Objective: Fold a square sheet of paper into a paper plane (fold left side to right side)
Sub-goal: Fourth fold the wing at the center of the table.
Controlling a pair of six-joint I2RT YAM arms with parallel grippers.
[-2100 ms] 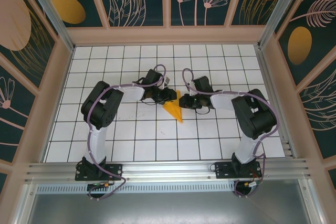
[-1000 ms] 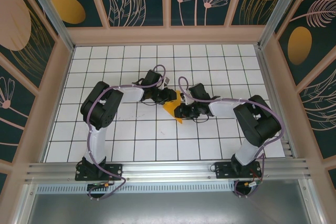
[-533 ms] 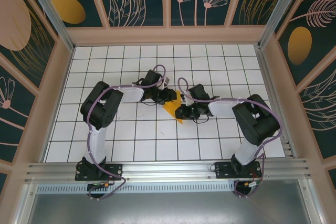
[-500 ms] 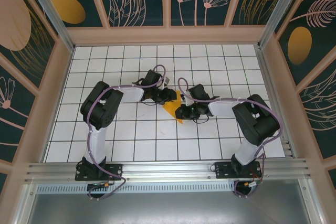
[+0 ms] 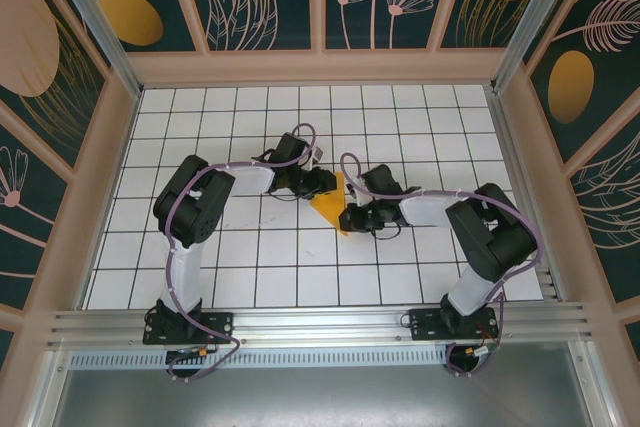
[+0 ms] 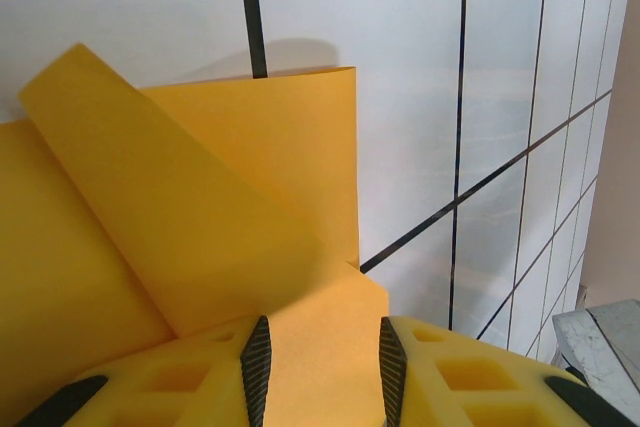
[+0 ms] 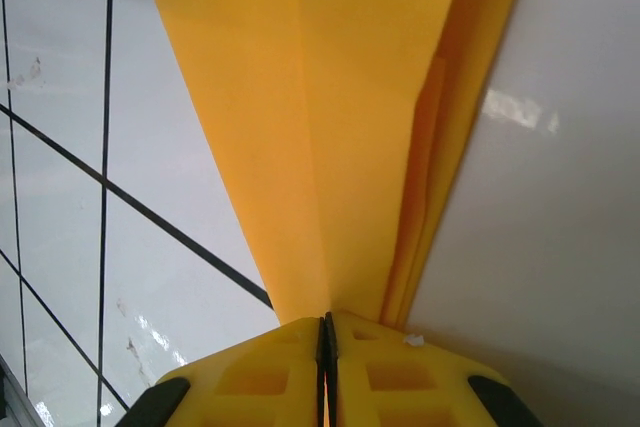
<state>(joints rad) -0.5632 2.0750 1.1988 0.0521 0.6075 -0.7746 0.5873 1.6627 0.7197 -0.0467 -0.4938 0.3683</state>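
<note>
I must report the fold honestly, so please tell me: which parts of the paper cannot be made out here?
Top external: the folded paper is partly covered by the left gripper and right gripper; its layers are too small to count.
Left wrist: the frame edge and fingers cut off its near part.
Right wrist: its end is hidden between the shut fingers.

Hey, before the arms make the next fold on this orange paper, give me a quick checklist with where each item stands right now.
1. Right gripper shut on the narrow end of the folded paper: ok.
2. Left gripper clamping the paper: not ok, jaws apart, paper showing between them.
3. Paper sits between both grippers: ok.
4. Flap pressed flat: not ok, it curls up.
5. Layer edges lined up: cannot tell.
</note>
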